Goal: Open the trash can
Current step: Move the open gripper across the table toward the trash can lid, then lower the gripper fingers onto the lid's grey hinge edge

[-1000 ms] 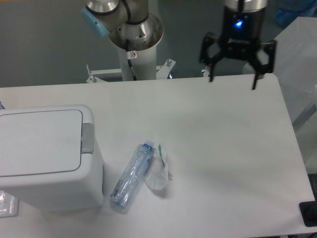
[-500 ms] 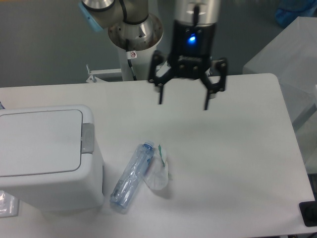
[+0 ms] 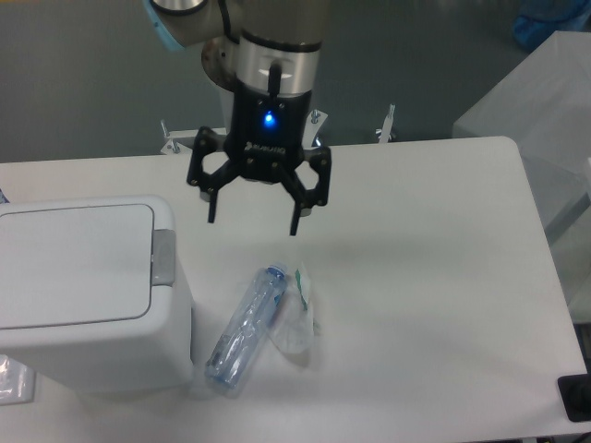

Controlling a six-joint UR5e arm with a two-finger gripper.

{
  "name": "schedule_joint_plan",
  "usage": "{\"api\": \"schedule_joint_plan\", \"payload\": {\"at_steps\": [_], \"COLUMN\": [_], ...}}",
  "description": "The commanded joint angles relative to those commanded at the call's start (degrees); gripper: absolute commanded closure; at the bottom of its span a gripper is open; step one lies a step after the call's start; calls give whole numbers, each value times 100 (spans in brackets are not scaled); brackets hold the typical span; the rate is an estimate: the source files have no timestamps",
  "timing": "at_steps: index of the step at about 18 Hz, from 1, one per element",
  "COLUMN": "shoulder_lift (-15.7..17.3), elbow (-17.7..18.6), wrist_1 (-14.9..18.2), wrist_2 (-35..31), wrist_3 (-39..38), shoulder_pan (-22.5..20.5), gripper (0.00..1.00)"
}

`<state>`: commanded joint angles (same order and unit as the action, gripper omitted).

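Since the earlier frames, the black two-finger gripper [image 3: 253, 221] has travelled from the upper right toward the centre, fingers spread wide and holding nothing. The large white plastic trash can [image 3: 88, 295] sits at lower left, lid closed. Its small grey push-button tab [image 3: 163, 256] lies left of and below the gripper, near the clear plastic bottle [image 3: 245, 326].

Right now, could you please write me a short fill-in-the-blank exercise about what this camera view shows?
1. The lid of the trash can is ____.
2. The gripper hangs above the table with its jaws ____.
3. The clear plastic bottle is ____ on its side beside the trash can.
4. The grey push-button tab sits on the lid's ____ edge in this view.

Missing words: closed; open; lying; right
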<state>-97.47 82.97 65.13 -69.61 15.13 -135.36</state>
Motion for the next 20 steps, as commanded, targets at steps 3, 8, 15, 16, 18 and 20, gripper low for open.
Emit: {"api": "schedule_joint_plan", "payload": {"at_steps": [3, 8, 15, 16, 18, 20], "shoulder_lift": [-105, -246, -247, -238, -246, -246], "elbow": [18, 0, 184, 228, 237, 237], "wrist_1": [-53, -88, -220, -229, -229, -229], "wrist_2": [-17, -26, -53, -53, -53, -53], "wrist_3": [-159, -168, -388, -388, -388, -379], "shoulder_pan": [105, 229, 299, 317, 317, 317], "gripper": [0, 0, 0, 0, 0, 0]}}
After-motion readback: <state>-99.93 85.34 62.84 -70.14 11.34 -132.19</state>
